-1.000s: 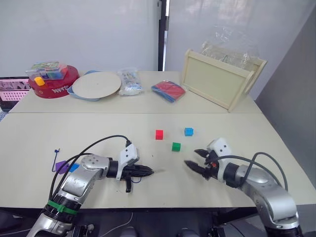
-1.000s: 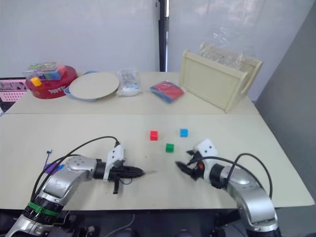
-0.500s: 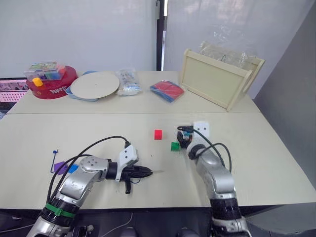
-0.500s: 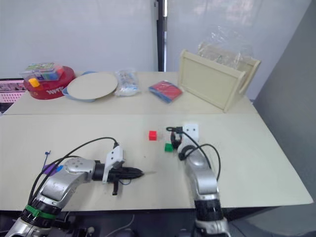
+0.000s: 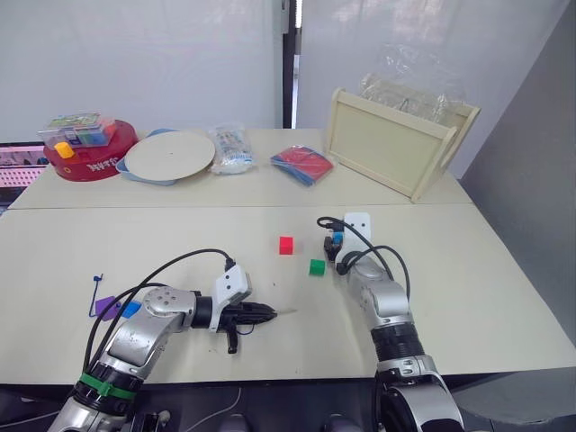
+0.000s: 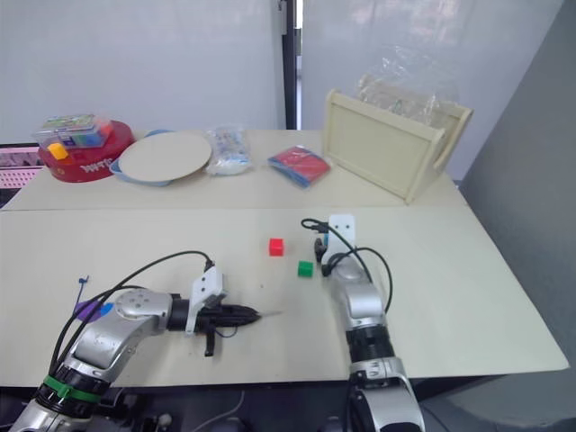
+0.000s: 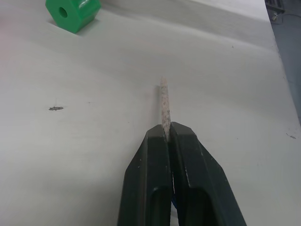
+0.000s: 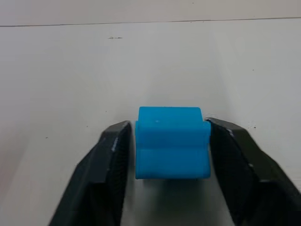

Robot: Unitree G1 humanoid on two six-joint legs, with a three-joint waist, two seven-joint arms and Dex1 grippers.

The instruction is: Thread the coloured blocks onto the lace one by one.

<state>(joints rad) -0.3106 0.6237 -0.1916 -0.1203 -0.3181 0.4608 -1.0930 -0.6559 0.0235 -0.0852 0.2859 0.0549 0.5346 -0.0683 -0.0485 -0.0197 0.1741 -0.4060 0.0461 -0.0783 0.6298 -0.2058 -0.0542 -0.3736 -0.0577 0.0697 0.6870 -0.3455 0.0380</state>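
the left gripper (image 5: 266, 312) was pinched on the lace (image 7: 164, 106) tip, low over the table (image 5: 468, 270). the right gripper (image 8: 171, 141) straddled the blue block (image 8: 172, 142), fingers spread. green block (image 5: 318, 266) and red block (image 5: 286, 245) lay just beside, unobstructed.

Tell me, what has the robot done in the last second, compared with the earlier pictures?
The right gripper swung from the near edge of the table forward to the blue block, which now sits between its fingers; the fingers look close to or just touching its sides, with no lift yet. The left gripper stayed put, still pinching the lace's pale tip. The red block and green block have not moved.
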